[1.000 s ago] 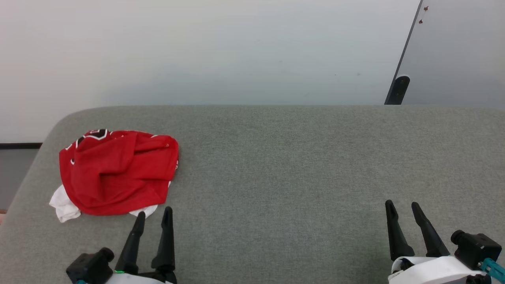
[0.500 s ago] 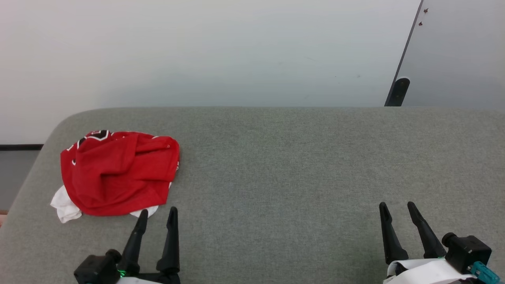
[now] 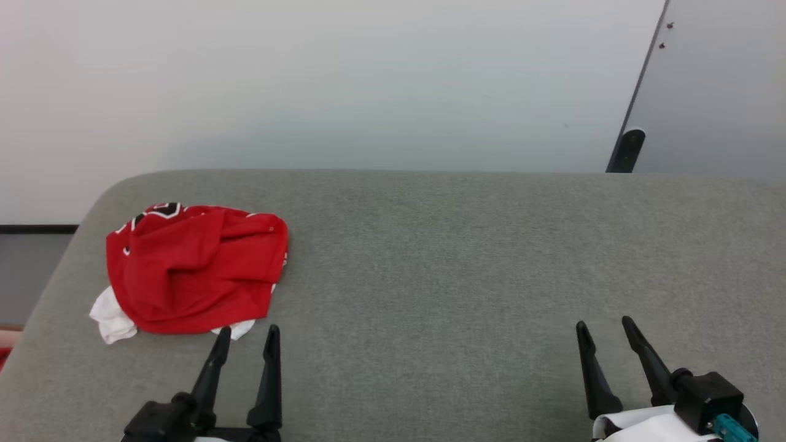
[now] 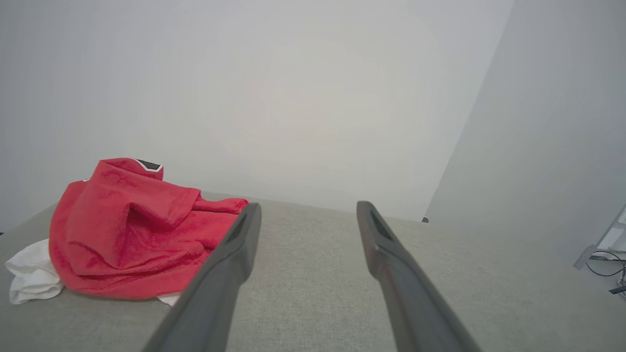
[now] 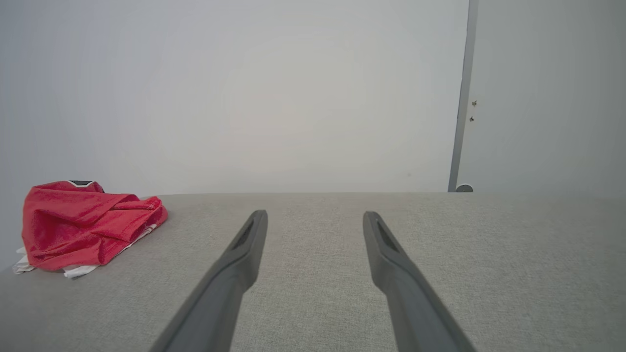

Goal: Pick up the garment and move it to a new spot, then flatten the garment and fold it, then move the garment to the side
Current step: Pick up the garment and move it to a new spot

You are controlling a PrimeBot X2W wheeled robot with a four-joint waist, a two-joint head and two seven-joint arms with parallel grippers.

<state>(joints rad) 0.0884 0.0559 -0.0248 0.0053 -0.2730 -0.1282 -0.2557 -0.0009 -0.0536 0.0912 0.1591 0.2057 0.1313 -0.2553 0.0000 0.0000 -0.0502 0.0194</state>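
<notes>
- Head view: the garment, a crumpled red jersey shirt, lies heaped at the far left of a grey fabric-covered table, close to its rounded left corner.
- White sleeve cloth pokes out from under the red heap at its near left edge, and another scrap of white shows at its near right edge.
- Black lettering with a white outline shows on the heap's far edge; it is too folded to read.
- The left gripper, with two long dark fingers, sits at the near left, fingers spread and holding nothing.
- Its left fingertip appears just beside the garment's near edge; it does not touch the cloth.
- In the left wrist view, the red heap sits to the left of the spread fingers, with bare grey fabric between them.
- The right gripper rests at the near right, well apart from the garment, its dark fingers likewise spread over bare table.
- A pale, plain wall rises behind the table.
- A grey panel with a dark edge stands at the far right.
</notes>
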